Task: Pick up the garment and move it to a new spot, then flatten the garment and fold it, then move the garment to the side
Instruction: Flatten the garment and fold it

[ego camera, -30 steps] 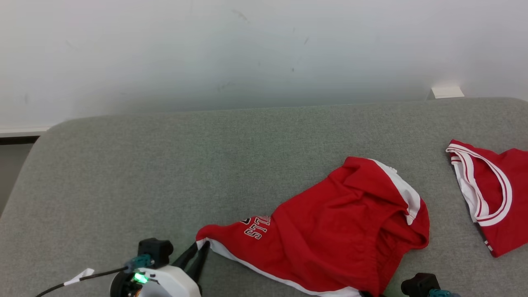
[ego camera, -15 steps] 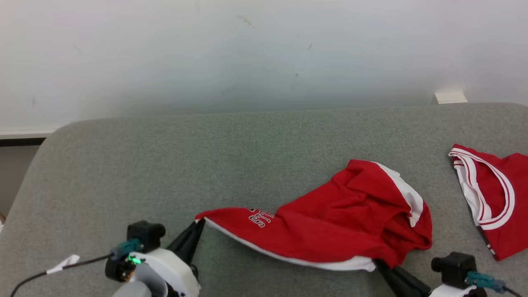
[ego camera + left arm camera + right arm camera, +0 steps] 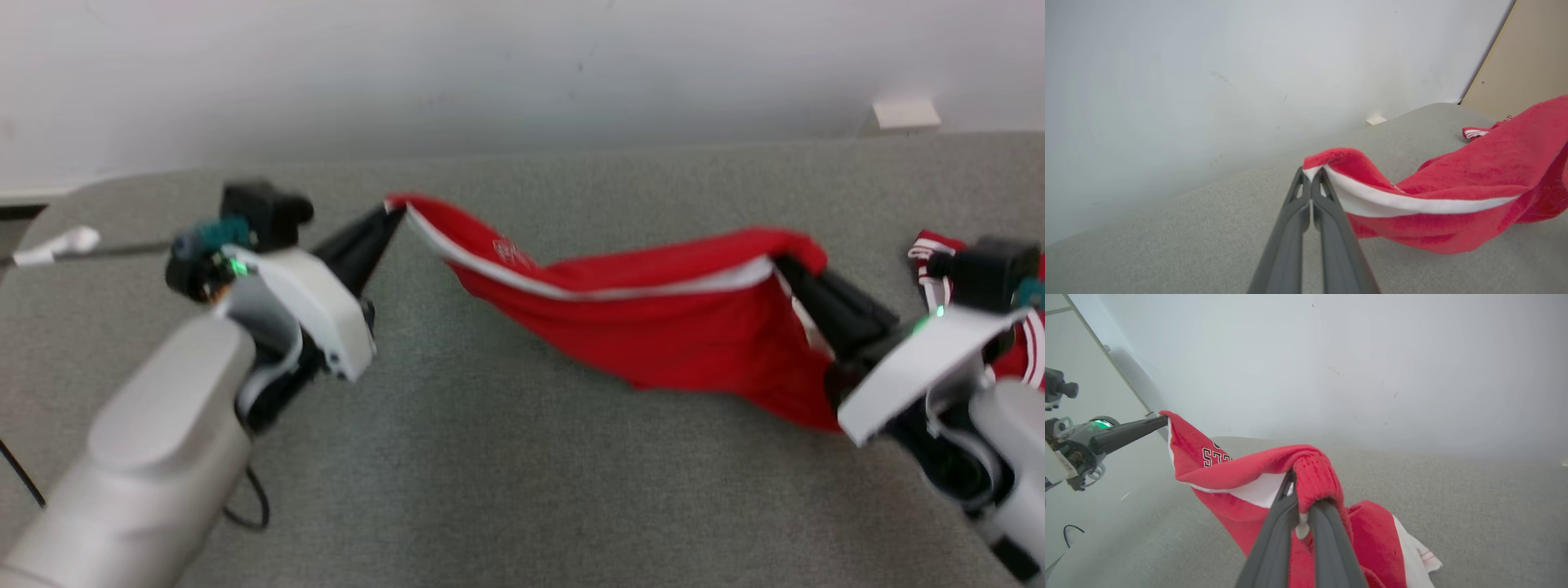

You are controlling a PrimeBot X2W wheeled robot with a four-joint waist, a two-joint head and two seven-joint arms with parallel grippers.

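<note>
- Half a second earlier the garment [image 3: 653, 327] lay crumpled on the grey upholstered surface [image 3: 506, 457] with both grippers at its near edge. It is now lifted and drawn out between them. The head camera has shifted as well.
- The left gripper [image 3: 392, 214] has its jaws pressed together on a white-trimmed corner of the cloth.
- The right gripper [image 3: 784, 265] has its jaws pinched on a bunched red fold at the other end.
- The garment is soft red fabric with a slightly fleecy nap. A smooth white band runs along its upper edge, and outlined lettering sits near the left end.
- Its long axis runs left to right across the surface, with the left end nearer the back edge. The cloth sags in the middle, and the lower part droops in loose folds toward the right.
- It hangs over the middle and right of the surface.
- A second red garment [image 3: 1035, 351] with white striped trim lies at the right edge, behind the right gripper.
</note>
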